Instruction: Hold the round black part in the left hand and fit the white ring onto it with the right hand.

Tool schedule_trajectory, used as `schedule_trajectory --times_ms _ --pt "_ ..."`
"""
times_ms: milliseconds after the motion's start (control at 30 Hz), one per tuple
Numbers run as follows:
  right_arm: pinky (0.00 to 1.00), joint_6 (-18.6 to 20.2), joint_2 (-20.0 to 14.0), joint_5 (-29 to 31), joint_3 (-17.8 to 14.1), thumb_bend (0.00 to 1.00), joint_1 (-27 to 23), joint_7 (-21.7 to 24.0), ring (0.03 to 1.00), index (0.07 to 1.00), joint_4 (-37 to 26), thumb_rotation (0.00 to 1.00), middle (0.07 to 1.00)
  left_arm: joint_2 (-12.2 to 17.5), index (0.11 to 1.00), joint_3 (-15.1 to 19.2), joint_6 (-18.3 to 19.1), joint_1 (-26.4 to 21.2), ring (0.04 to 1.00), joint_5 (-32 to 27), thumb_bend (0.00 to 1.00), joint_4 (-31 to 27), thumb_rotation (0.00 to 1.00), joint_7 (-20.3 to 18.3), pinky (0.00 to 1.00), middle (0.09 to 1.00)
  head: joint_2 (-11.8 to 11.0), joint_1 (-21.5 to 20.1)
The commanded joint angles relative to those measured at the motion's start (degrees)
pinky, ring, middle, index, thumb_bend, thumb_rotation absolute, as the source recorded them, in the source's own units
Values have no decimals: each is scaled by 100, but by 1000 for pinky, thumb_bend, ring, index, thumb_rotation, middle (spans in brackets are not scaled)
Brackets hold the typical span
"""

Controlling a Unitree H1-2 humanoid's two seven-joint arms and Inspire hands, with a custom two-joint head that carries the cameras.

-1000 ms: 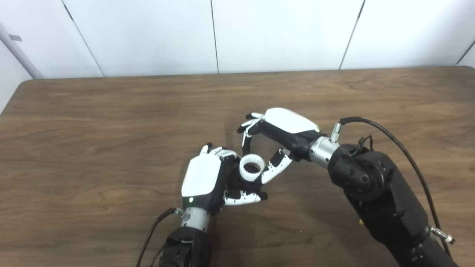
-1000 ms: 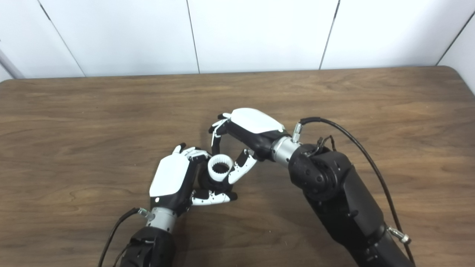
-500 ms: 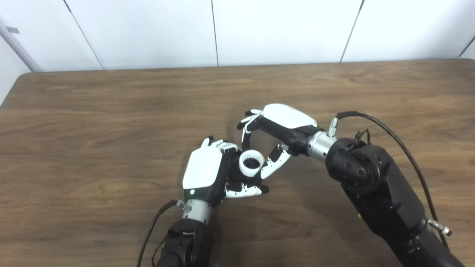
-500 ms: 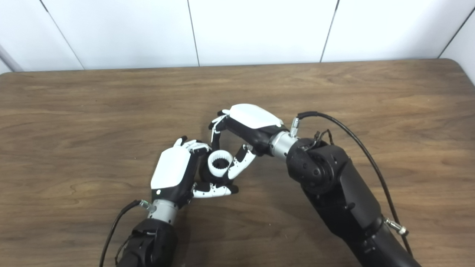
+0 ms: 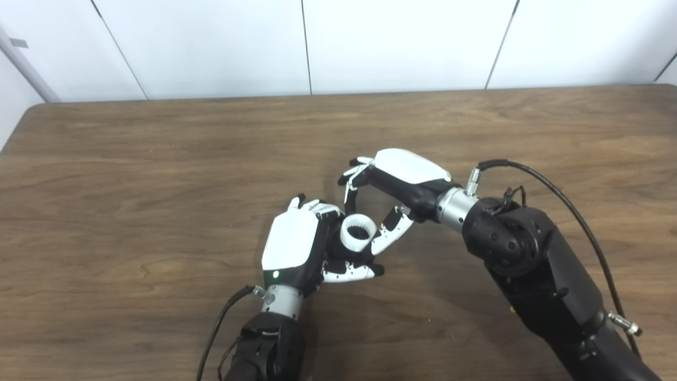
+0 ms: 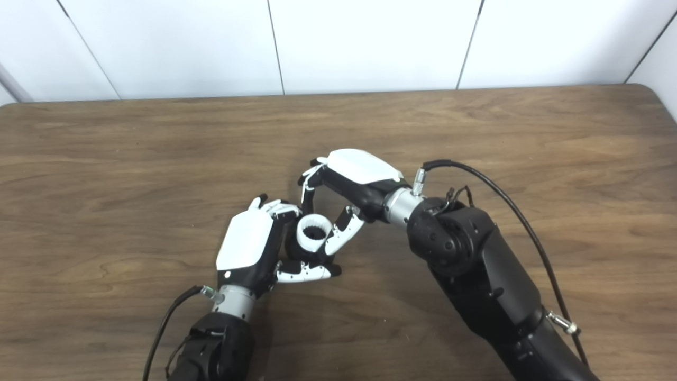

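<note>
My left hand (image 5: pixel 291 246) is at the table's middle, back upward, shut on the round black part (image 5: pixel 334 253), which shows only as a dark body between its fingers. The white ring (image 5: pixel 358 239), toothed on the inside, sits on top of the black part with its opening facing up. My right hand (image 5: pixel 402 177) reaches in from the right and arches over it. Its fingers (image 5: pixel 350 197) come down at the ring's far side and its thumb (image 5: pixel 390 238) presses the near right side, so it is shut on the ring.
The brown wooden table (image 5: pixel 132 174) runs to a white panelled wall at the back. A black cable (image 5: pixel 555 193) loops over my right forearm, and another trails from my left wrist (image 5: pixel 222 323).
The camera tilted after the first frame, shifting the whole picture. Both hands and the ring have barely moved; the ring seems to sit a touch lower on the black part.
</note>
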Motion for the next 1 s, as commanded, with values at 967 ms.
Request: schedule_trajectory --times_ms 967 --pt "898 -145 114 -71 39 524 -77 -244 954 484 -9 137 828 15 483 -127 185 157 853 49 523 198 49 -323 976 735 41 15"
